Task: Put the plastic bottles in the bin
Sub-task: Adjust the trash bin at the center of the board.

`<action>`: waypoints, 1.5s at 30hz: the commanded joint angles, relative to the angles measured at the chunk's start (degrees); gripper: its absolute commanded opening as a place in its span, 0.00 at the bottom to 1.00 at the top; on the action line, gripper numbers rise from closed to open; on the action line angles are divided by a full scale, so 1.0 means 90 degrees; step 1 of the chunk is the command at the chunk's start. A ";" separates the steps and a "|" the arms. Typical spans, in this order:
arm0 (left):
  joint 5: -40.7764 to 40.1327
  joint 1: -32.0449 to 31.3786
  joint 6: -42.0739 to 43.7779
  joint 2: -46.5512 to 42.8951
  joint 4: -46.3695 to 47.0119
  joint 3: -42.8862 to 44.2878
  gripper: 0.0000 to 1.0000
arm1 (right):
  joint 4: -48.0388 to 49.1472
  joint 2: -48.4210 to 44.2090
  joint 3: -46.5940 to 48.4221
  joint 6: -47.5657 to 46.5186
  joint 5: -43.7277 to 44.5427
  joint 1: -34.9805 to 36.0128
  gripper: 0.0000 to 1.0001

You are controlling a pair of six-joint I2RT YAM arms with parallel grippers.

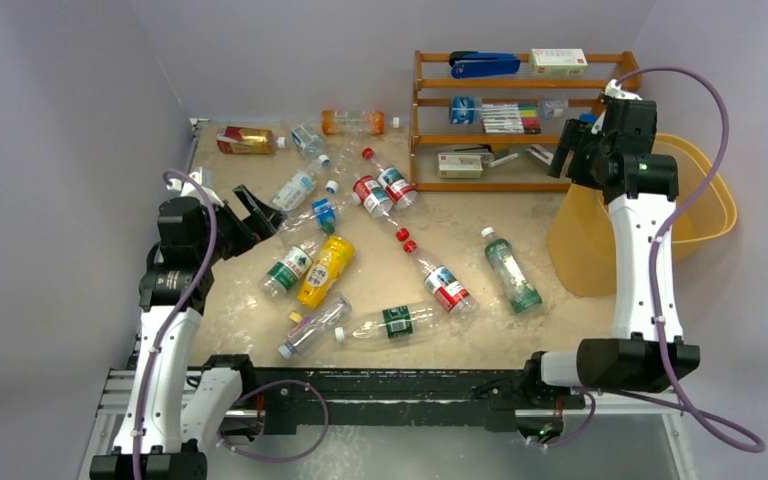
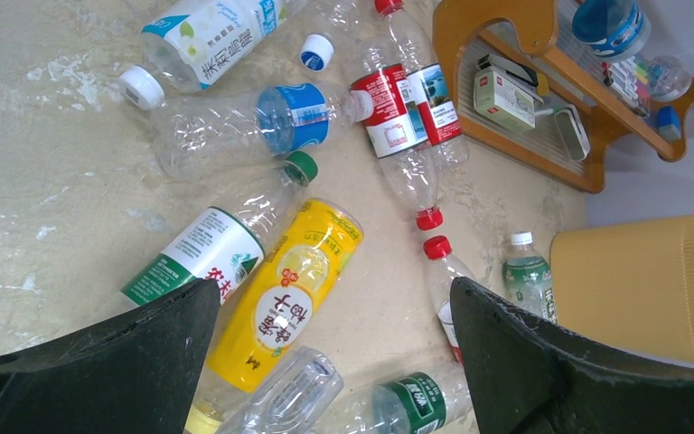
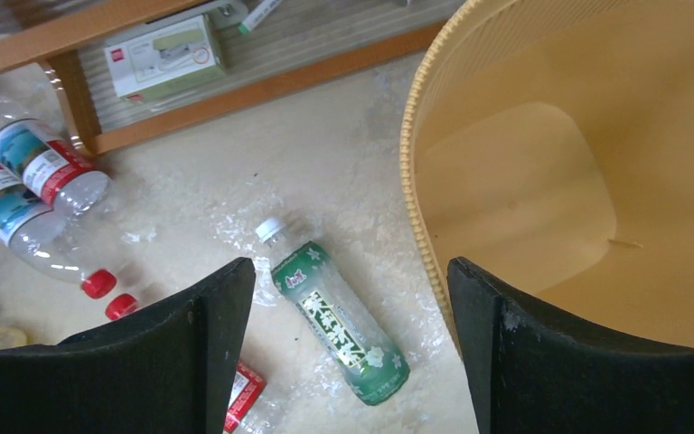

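Plastic bottles lie on their sides all over the tabletop (image 1: 460,215), and neither arm holds one. Nearest the arm bases, a white-capped clear bottle (image 1: 312,327) and a green-labelled clear bottle (image 1: 395,322) lie almost end to end. Just beyond them are a red-labelled bottle (image 1: 442,282) and, further right, a green bottle (image 1: 512,270) near the wall of the bin (image 1: 577,250). To the left, a yellow bottle (image 1: 325,270) lies pressed along a green-and-white labelled bottle (image 1: 290,268). The left jaws hang just left of these two, spread wide and gripping nothing. Further back come a blue-labelled bottle (image 1: 322,213) and a pair of red-labelled bottles (image 1: 380,188) side by side, then an amber bottle (image 1: 247,140) and an orange bottle (image 1: 353,122) by the far edge. The bin stands at the right of the tabletop, beside a wooden rack (image 1: 480,186) with a blue stapler (image 1: 485,66) on top. The right jaws hang over the bin's left rim, wide apart and holding nothing
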 commanded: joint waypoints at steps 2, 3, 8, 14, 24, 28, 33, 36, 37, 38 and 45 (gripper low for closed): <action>-0.0024 -0.0034 0.0185 0.0028 0.0192 0.0156 0.99 | 0.0360 0.0113 -0.0060 -0.0203 -0.0099 -0.0191 0.77; -0.0033 -0.0030 0.0195 0.0047 0.0196 0.0147 0.99 | 0.0371 0.0135 -0.0060 -0.0204 -0.0127 -0.0207 0.74; -0.0032 -0.0034 0.0223 0.0084 0.0204 0.0144 0.99 | 0.0402 0.0298 -0.0034 -0.0246 -0.0178 -0.0241 0.61; -0.0056 -0.0034 0.0262 0.0120 0.0195 0.0125 0.99 | 0.0417 0.0480 0.0053 -0.0288 -0.0441 -0.0263 0.32; -0.0062 -0.0032 0.0273 0.0177 0.0296 0.0038 0.99 | 0.0322 0.0747 0.0625 -0.0328 -0.0699 -0.0266 0.00; -0.0083 -0.0033 0.0286 0.0235 0.0305 0.0063 0.99 | 0.0267 0.0937 0.1053 -0.0331 -0.1031 -0.0261 0.00; -0.0100 -0.0034 0.0302 0.0262 0.0320 0.0054 0.99 | 0.0372 0.1203 0.1464 -0.0267 -0.1340 -0.0263 0.00; -0.0128 -0.0034 0.0310 0.0274 0.0325 0.0053 0.99 | 0.0473 0.1315 0.1546 -0.0180 -0.1579 -0.0240 0.00; -0.0130 -0.0034 0.0305 0.0274 0.0326 0.0053 0.99 | 0.0529 0.1342 0.1547 -0.0154 -0.1648 -0.0218 0.00; -0.0133 -0.0034 0.0304 0.0292 0.0324 0.0048 0.99 | 0.0589 0.1369 0.1529 -0.0126 -0.1705 -0.0176 0.00; -0.0166 -0.0029 0.0304 0.0305 0.0318 0.0063 0.99 | 0.0985 0.1554 0.1295 0.0062 -0.1362 0.0643 0.00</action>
